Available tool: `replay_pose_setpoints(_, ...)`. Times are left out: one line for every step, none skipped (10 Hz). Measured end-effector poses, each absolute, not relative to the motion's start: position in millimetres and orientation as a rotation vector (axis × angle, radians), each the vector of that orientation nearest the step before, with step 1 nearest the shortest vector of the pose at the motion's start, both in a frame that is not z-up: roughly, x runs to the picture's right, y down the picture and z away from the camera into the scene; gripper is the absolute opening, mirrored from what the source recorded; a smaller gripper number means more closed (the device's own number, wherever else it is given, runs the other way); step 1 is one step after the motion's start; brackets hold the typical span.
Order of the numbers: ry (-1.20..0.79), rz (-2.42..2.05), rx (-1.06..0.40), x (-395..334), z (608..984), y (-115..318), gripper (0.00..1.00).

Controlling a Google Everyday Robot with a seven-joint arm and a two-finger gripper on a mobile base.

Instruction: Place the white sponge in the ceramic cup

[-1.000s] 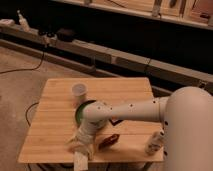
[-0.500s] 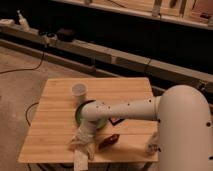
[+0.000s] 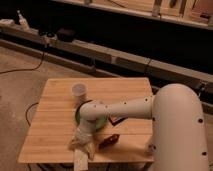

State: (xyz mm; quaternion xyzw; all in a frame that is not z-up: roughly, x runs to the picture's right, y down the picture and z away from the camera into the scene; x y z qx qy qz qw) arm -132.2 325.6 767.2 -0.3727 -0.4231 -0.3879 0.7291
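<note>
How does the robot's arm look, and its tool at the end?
The arm is off-white: smooth, thick, rounded tubes from a big domed shoulder, with a row of small dark dots along one link. No loose cables show. The tool, pale beige, is over the front edge of the table.

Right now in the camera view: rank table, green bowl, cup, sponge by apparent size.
1. table
2. green bowl, partly hidden by the arm
3. cup and sponge: look alike, sponge nearer camera, unranked
The gripper is at the sponge, near the table's front edge.
</note>
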Motion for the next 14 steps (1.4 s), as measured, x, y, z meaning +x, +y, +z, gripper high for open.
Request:
replay_pose_setpoints(-0.935, -0.851, -0.818, -133, 768, 325, 0.47)
replay_pose_setpoints(-0.939, -0.847, -0.816, -134, 768, 324, 0.39)
replay_pose_setpoints(-0.943, -0.843, -0.81, -135, 768, 323, 0.27)
replay_pose_setpoints(-0.95, -0.835, -0.799, -136, 768, 321, 0.17)
replay_pose_setpoints(-0.962, -0.821, -0.781, -138, 768, 317, 0.09)
replay_pose_setpoints(-0.983, -0.801, -0.752, -139, 766, 311, 0.02)
replay_pose_setpoints(-1.015, -0.759, -0.712, -138, 759, 300, 0.0)
replay_pose_setpoints(-1.034, -0.718, -0.668, -130, 752, 286, 0.0)
replay_pose_setpoints(-1.039, -0.676, -0.627, -115, 744, 270, 0.0)
replay_pose_setpoints(-1.022, -0.627, -0.589, -88, 736, 253, 0.0)
replay_pose_setpoints(-0.995, -0.584, -0.571, -58, 727, 241, 0.0)
replay_pose_setpoints(-0.964, -0.552, -0.561, -30, 720, 232, 0.0)
replay_pose_setpoints(-0.914, -0.51, -0.559, 10, 712, 220, 0.0)
replay_pose_setpoints(-0.863, -0.465, -0.553, 48, 707, 209, 0.0)
